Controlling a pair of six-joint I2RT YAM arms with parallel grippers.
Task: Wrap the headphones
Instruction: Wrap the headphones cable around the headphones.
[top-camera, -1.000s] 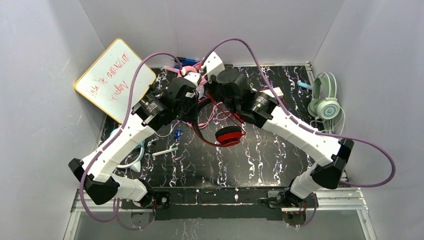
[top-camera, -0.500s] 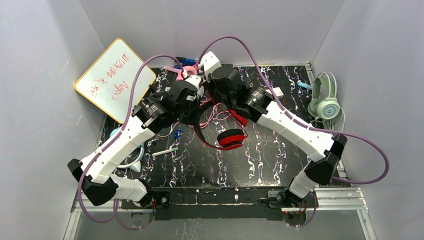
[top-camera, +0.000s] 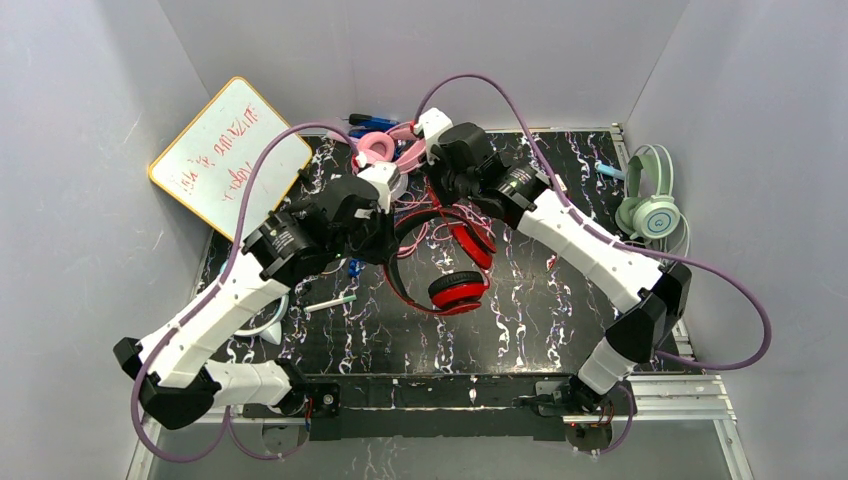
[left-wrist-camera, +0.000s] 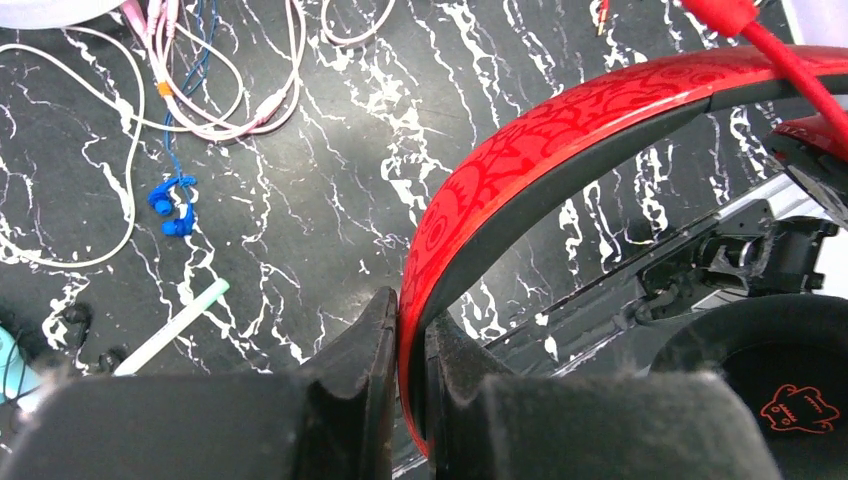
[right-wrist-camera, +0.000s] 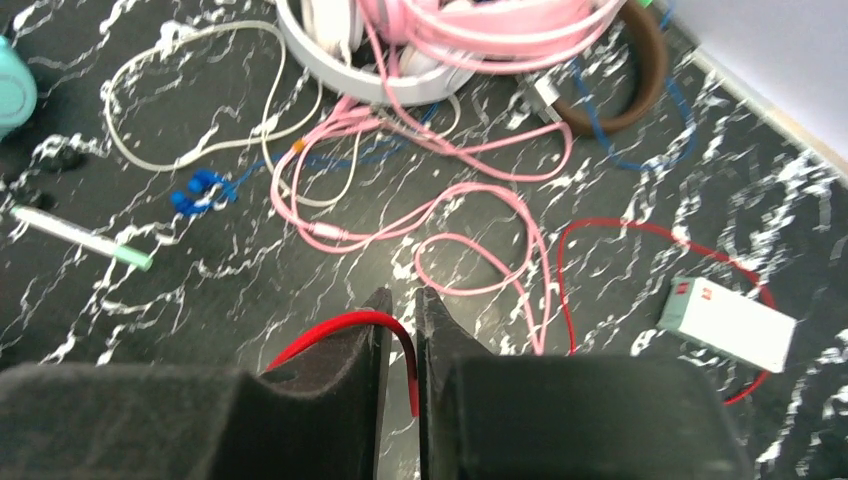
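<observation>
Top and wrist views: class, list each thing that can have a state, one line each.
red headphones: headband clamped, cord not wrapped.
left gripper: shut on red headphones.
right gripper: jaws barely apart, red cord between; grip unclear.
pink headphones: cord loose, unwrapped.
mint green headphones: lying apart, untouched.
whiteboard: written on, tilted.

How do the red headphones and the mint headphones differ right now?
The red headphones hang above mid-table; the mint headphones sit at its right edge. The left pincer clamps the red headband, and the red cord runs between the right pincer's fingers; nothing touches the mint headphones. Both are over-ear sets with a headband.
</observation>
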